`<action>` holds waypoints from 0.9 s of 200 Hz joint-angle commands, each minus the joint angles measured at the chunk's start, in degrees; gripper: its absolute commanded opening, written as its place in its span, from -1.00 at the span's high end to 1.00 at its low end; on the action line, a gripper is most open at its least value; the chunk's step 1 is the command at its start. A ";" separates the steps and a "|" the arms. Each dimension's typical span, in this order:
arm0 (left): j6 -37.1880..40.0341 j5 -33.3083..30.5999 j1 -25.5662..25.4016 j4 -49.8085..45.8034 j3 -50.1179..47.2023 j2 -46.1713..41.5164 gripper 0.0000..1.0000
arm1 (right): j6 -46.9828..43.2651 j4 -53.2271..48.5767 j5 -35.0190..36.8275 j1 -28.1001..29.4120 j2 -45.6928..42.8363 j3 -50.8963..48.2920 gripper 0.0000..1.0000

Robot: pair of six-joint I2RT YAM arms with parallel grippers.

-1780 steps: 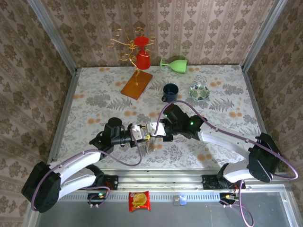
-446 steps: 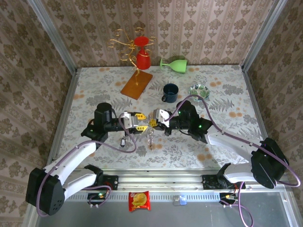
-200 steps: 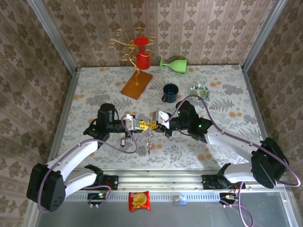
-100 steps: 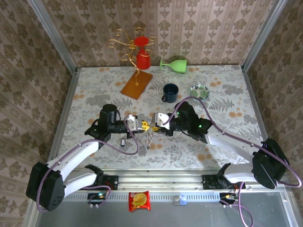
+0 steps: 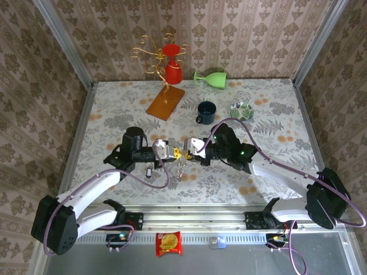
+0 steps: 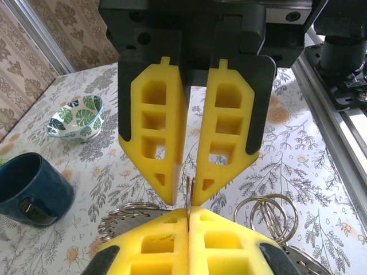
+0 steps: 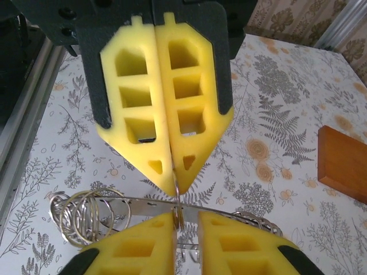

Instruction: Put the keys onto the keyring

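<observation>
Threading step: left gripper [image 6: 188, 216] jaws clenched on keyring [image 7: 143, 201], held in air above worktop [image 5: 114, 114] centre. Right gripper [image 7: 186, 222] meets it tip-to-tip, jaws slightly parted astride thin wire. Wire loops [image 6: 266, 215] hang alongside. Next move probably needs fine alignment — part coil, slide key on.

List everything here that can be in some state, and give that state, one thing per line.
left gripper, shut on the keyring
right gripper, jaws slightly apart around the keyring's edge
small split rings, hanging from the keyring
blue mug, upright
patterned bowl, upright
green glass, lying on its side
red glass, hanging upside down on the gold rack
</observation>
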 commanded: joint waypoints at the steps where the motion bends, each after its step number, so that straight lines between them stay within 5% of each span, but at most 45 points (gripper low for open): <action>1: 0.29 0.93 -0.41 -0.11 2.10 0.55 1.00 | 0.77 1.01 -1.27 0.38 -0.96 1.90 0.77; 60: -1.40 1.25 -0.42 1.70 2.36 1.71 1.00 | 1.83 1.81 -2.75 0.63 -0.12 2.28 1.00; 79: -1.95 0.76 -0.42 2.42 1.95 1.81 0.75 | 2.65 2.82 -3.27 0.64 -0.33 1.89 1.00; 108: -2.09 0.18 -0.42 2.80 1.16 1.77 0.70 | 3.40 3.99 -3.57 0.67 -0.59 1.49 1.00; 180: -2.76 0.29 -0.42 3.90 0.88 1.48 1.00 | 4.44 4.94 -2.76 0.57 -0.54 1.08 1.00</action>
